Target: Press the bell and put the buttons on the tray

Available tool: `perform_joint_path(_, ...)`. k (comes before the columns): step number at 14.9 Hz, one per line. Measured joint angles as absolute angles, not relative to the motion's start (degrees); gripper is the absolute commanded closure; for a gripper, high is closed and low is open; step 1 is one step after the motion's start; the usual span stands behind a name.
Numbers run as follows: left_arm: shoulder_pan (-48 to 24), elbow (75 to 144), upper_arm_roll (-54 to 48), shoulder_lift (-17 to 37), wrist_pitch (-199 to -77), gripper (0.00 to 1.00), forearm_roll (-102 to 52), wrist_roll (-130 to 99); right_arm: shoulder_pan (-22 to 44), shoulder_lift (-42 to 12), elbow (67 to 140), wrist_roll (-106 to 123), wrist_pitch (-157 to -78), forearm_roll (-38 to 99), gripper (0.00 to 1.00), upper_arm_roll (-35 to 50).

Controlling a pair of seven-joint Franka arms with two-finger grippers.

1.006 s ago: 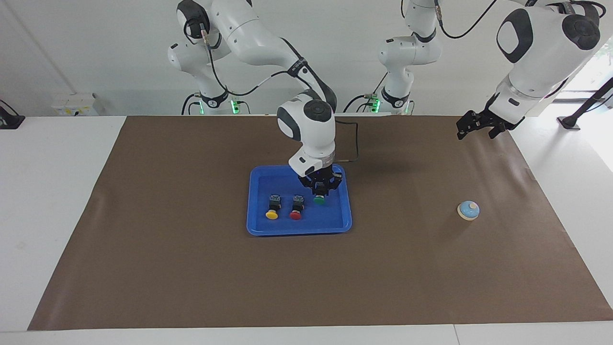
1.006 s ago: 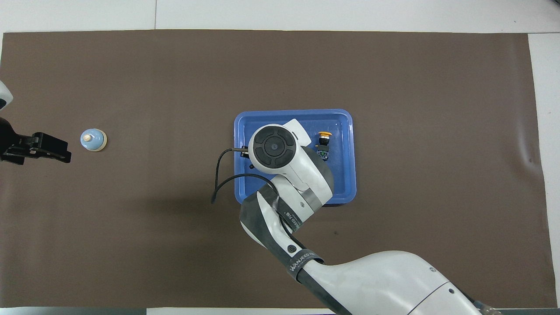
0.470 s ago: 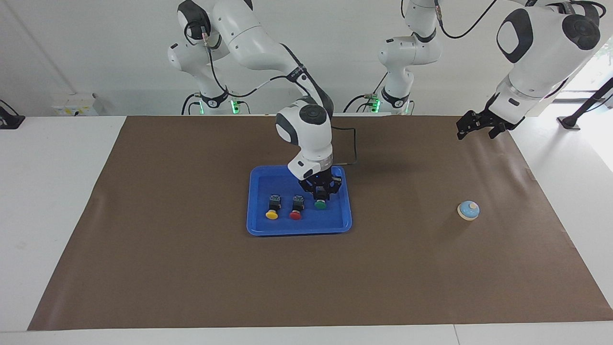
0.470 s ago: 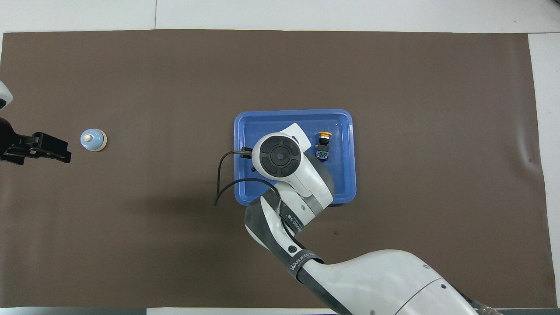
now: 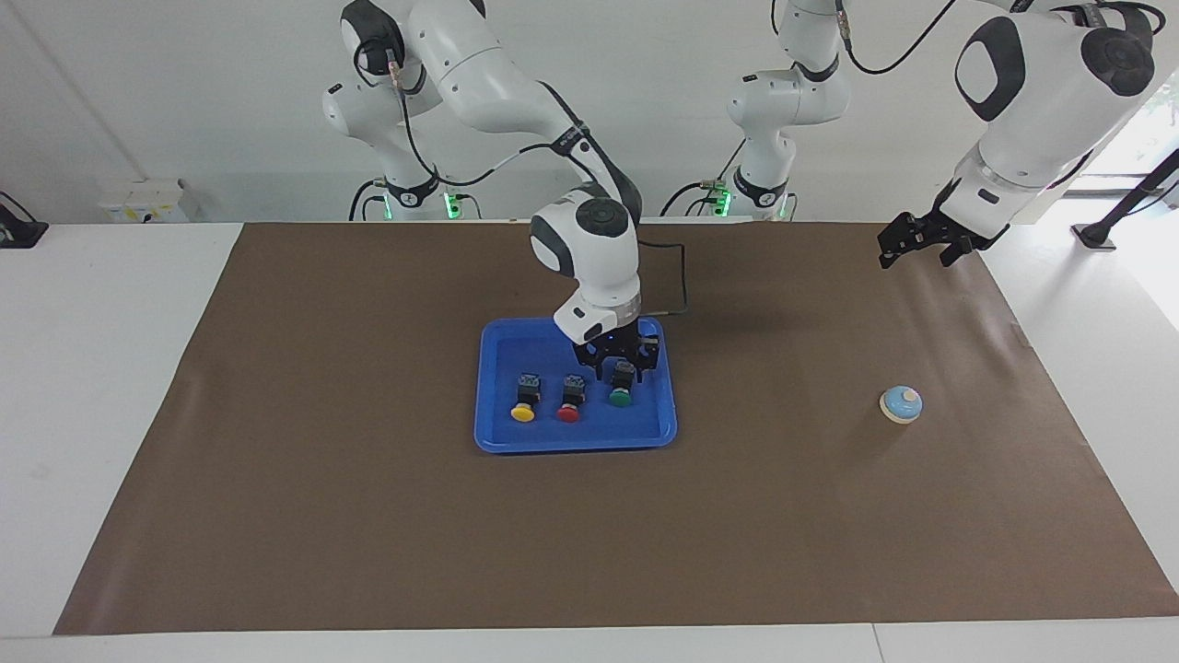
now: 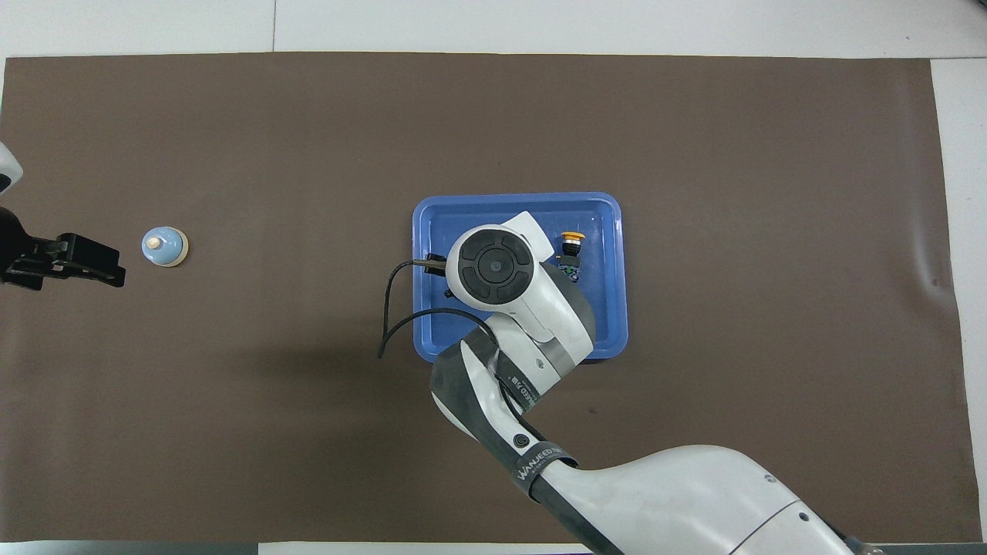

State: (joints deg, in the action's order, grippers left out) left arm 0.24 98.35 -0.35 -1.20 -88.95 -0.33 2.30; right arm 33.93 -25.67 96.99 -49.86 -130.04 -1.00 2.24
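Nearest the robots, the right gripper [image 5: 624, 366] is hanging low over the tray [image 5: 497, 440], its fingers looking spread around the green button [image 5: 621, 391], which is lying on the tray floor. Any sideways drift while rising is likely to clip that button into the red button [image 5: 569, 407] just beside it. The yellow button [image 5: 523, 407] is completing the row. The left gripper [image 5: 919, 245] is waiting, fingers apart, over the mat, the bell [image 5: 901, 403] farther out.

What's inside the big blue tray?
The flat bright-blue plastic tray holds three black push-button switches in a row: yellow-capped, red-capped and green-capped. The right end effector is low over the green one, hiding part of its body.
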Motion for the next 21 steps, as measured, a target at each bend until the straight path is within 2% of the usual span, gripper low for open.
perform_joint_path(3,0.24,98.35,-0.35,-1.20,-88.95,0.00,-0.33,2.30,29.05,-20.53,95.60,-47.39,-121.50,-1.00,0.00,2.14)
perform_joint_path(8,0.24,98.35,-0.37,-1.20,-88.95,0.00,-0.33,2.30,17.22,-12.84,95.50,-25.85,-109.17,-0.98,0.00,1.74)
perform_joint_path(9,0.22,98.35,-0.47,-1.20,-88.95,0.04,-0.34,2.30,14.73,-11.92,95.50,-21.21,-107.46,-0.98,0.00,1.68)
perform_joint_path(10,0.20,98.37,-0.59,-1.20,-89.28,0.42,-0.35,2.29,12.04,-10.96,95.48,-16.64,-105.83,-0.98,0.00,1.65)
perform_joint_path(11,0.20,98.47,-0.66,-1.20,-90.85,0.74,-0.36,2.29,9.31,-9.92,95.45,-11.98,-104.26,-0.98,0.00,1.66)
perform_joint_path(12,0.23,98.75,-0.62,-1.20,-93.40,1.00,-0.36,2.28,6.64,-8.71,95.43,-7.47,-102.80,-0.98,0.00,1.68)
perform_joint_path(14,0.59,100.52,-0.23,-1.19,-97.95,1.00,-0.36,2.13,2.32,-5.75,95.38,-0.38,-99.33,-0.97,0.00,1.69)
perform_joint_path(17,3.67,104.66,0.10,-0.70,-102.12,1.00,-0.35,2.14,0.16,-0.35,95.38,1.64,-93.00,-0.95,0.00,1.89)
perform_joint_path(21,4.81,109.03,0.11,6.12,-112.93,1.00,-0.36,2.22,-0.43,3.54,95.41,1.64,-88.24,-0.95,0.00,2.65)
